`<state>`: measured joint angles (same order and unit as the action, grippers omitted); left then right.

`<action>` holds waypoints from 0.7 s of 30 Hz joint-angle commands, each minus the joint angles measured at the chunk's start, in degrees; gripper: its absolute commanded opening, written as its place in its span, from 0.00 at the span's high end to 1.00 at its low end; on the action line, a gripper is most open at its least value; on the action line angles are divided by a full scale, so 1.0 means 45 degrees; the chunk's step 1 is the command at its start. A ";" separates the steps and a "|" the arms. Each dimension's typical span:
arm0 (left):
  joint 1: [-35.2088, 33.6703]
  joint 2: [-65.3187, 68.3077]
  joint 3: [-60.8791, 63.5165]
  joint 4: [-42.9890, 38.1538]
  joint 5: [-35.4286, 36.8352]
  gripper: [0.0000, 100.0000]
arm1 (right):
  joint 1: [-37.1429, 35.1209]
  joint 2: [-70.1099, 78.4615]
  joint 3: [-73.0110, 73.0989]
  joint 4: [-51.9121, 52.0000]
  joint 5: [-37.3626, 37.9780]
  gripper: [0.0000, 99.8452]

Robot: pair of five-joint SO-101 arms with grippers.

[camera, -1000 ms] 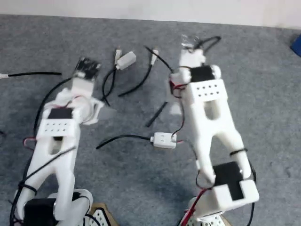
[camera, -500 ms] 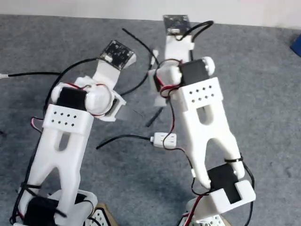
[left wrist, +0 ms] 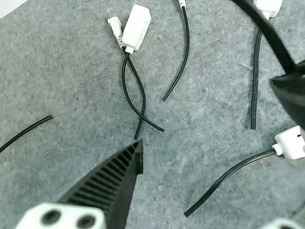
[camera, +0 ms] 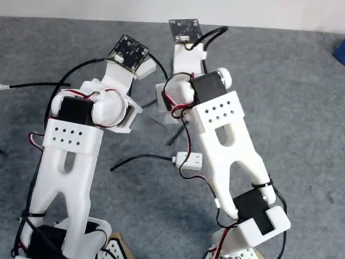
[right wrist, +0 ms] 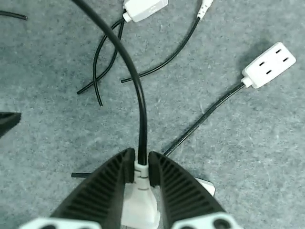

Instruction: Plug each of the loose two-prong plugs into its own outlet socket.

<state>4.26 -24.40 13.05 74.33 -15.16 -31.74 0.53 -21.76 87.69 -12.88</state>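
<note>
My right gripper (right wrist: 140,157) is shut on a white plug (right wrist: 140,200) whose black cable (right wrist: 121,62) runs away from the fingers, held above the grey mat. Beyond it lies a white outlet block (right wrist: 269,64) with its slots facing up. My left gripper (left wrist: 206,113) hangs open over the mat with nothing between its fingers. Farther off lie a white socket (left wrist: 136,21) with a small plug (left wrist: 114,24) beside it, and another white socket (left wrist: 290,143) on a black cable. From above, the socket (camera: 188,160) lies between the two arms.
Loose black cables (left wrist: 138,95) cross on the grey mat (camera: 302,108). Another cable end (left wrist: 28,129) lies off to one side. Both white arms (camera: 70,156) (camera: 226,140) stand close together over the middle. A blue object (camera: 340,51) sits at the right edge.
Both wrists have risen from low over the mat and swung toward each other. The right arm's end has come away from where it was down at the back.
</note>
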 commanded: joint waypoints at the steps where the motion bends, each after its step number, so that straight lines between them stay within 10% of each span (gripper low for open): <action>1: 0.0049 -0.0205 -0.0420 0.0059 0.0117 0.48 | -0.0186 -0.0147 -0.0576 -0.0205 -0.0313 0.99; 21: 0.0342 -0.0127 0.2042 -0.2501 0.0020 0.53 | -0.0186 -0.0225 -0.2901 0.2686 -0.0254 0.99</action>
<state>5.41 -24.40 22.20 65.01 -15.16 -31.82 0.53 -30.20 96.92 -14.02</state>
